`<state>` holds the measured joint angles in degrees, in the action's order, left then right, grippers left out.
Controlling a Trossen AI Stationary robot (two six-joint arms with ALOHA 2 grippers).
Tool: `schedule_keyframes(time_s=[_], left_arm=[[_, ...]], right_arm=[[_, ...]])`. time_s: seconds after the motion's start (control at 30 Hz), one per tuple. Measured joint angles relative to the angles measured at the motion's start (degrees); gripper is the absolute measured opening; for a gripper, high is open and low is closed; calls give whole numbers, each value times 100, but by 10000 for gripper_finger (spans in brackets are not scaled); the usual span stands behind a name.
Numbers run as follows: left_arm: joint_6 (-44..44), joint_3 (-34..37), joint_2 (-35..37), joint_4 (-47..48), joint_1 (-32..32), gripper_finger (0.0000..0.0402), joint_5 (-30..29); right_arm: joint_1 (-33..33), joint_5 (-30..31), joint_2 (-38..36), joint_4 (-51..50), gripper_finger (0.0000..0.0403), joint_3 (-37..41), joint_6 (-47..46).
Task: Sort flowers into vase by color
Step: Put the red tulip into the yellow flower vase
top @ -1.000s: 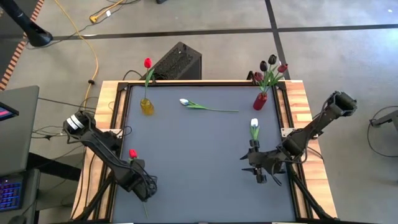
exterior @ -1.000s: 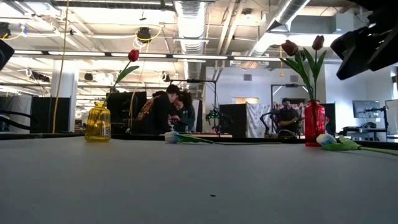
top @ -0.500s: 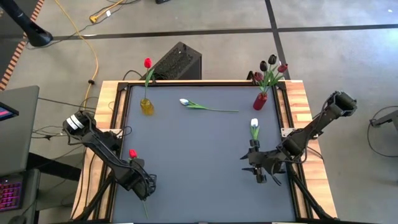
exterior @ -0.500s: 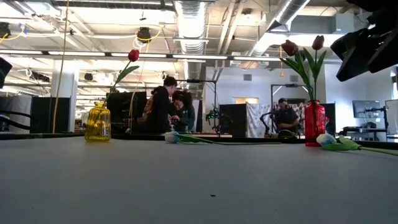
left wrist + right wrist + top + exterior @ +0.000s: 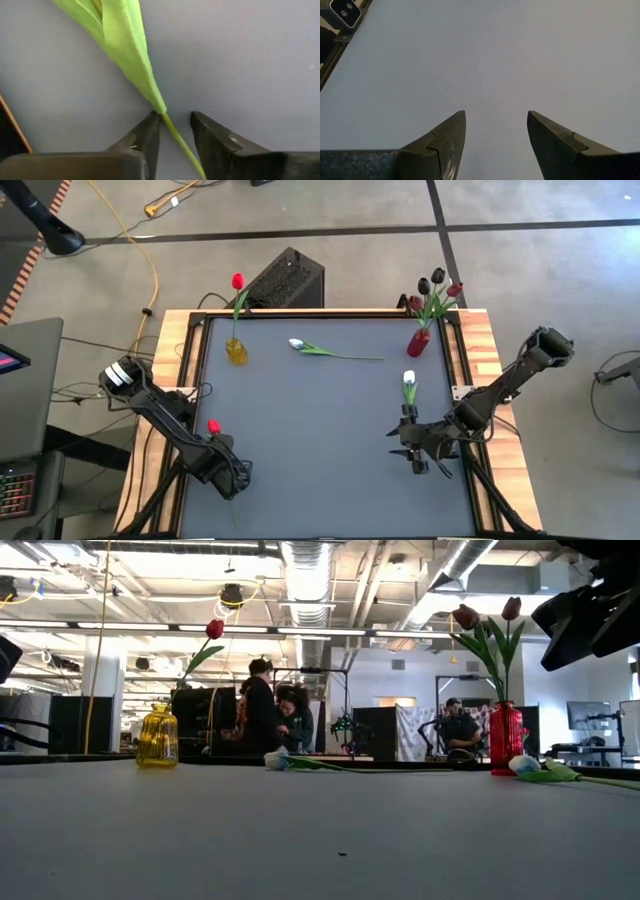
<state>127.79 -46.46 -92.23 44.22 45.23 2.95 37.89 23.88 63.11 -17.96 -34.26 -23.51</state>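
The left claw (image 5: 222, 463) sits low at the near left of the surface (image 5: 320, 430), over a red tulip (image 5: 213, 426) lying there. In the left wrist view its fingers (image 5: 145, 137) straddle the green stem (image 5: 182, 147); one finger touches it, the other stands just off, so the grip is not clenched tight and I cannot tell whether it holds.

Far left, a yellow vase (image 5: 235, 350) holds one red tulip (image 5: 237, 281). Near it, toward the middle of the far edge, a white tulip (image 5: 296, 344) lies flat, its stem pointing right.

Far right, a red vase (image 5: 419, 340) holds dark maroon and black tulips (image 5: 433, 284). Nearer, another white tulip (image 5: 408, 380) lies on the surface, just beyond the right claw (image 5: 412, 450), which waits released and holds nothing.

People (image 5: 270, 720) stand in the room behind.
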Motion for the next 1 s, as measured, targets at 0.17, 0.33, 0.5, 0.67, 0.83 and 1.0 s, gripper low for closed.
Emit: schedule_keyframes(time_s=[0.17,0.33,0.5,0.67,0.83,1.0], left_arm=[[-118,0,-4,-25,0,46,-141],[-161,2,-9,-30,11,5,-319],[-187,-80,-20,1,3,1,-574],[-289,-266,30,18,-96,0,-1607],[-757,-544,288,-62,-321,0,-2776],[-1979,-929,574,-116,-782,0,-3836]], right_arm=[[0,0,0,0,238,0,0],[0,0,0,1,238,0,-1],[0,0,0,2,238,0,-2],[0,0,0,7,238,0,-2],[0,0,0,25,238,0,-2],[0,0,0,58,238,0,-2]])
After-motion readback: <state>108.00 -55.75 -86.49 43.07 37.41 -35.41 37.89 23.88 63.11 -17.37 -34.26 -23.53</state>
